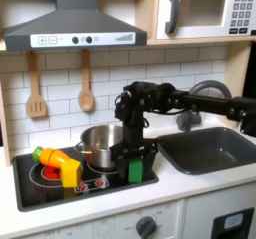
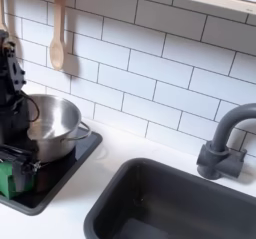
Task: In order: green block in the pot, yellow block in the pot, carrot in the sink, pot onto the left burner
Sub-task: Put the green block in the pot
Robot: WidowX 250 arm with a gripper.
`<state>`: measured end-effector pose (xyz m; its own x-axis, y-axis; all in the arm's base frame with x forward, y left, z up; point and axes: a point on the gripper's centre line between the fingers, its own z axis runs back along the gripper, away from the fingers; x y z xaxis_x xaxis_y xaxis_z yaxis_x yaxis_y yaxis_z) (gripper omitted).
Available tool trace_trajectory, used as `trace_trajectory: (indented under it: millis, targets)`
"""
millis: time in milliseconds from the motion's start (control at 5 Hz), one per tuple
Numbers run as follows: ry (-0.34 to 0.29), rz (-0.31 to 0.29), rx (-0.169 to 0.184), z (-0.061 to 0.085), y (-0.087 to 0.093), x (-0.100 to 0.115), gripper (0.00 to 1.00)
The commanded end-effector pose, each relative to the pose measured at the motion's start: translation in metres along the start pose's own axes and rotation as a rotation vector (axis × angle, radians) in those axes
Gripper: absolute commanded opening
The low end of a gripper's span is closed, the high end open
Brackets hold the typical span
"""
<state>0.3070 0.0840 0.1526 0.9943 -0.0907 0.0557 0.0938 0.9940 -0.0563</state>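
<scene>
The green block (image 1: 135, 169) (image 2: 8, 179) stands upright at the cooktop's front right corner in the first exterior view. My gripper (image 1: 136, 163) (image 2: 14, 163) reaches down over it, an open finger on each side. The steel pot (image 1: 100, 143) (image 2: 48, 129) sits just behind the gripper on the burner at the first exterior view's right. On the other burner lies the carrot (image 1: 55, 159), with the yellow block (image 1: 70, 174) in front of it. To the first exterior view's right is the dark grey sink (image 1: 215, 149) (image 2: 170, 205).
The black cooktop (image 1: 40, 185) (image 2: 60, 178) lies on a white counter. A dark faucet (image 1: 200, 95) (image 2: 222, 143) rises behind the sink. Wooden utensils (image 1: 86, 83) (image 2: 58, 33) hang on the tiled wall beneath a range hood (image 1: 75, 23). The arm (image 1: 185, 101) stretches over the sink.
</scene>
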Motion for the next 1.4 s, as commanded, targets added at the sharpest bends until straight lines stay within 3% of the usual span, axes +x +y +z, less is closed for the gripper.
trace_trajectory:
  millis: [0, 400, 600, 1000, 1200]
  targets:
    - [0.007, -0.05, -0.019, -0.025, -0.002, 0.0, 1.0]
    - [-0.016, -0.077, -0.003, -0.023, -0.002, 0.005, 1.0]
    - [-0.037, -0.095, -0.013, -0.021, -0.006, 0.007, 0.0]
    - [-0.07, -0.113, -0.026, -0.008, -0.011, 0.006, 0.0]
    - [-0.075, -0.13, -0.06, 0.004, -0.02, 0.002, 0.0]
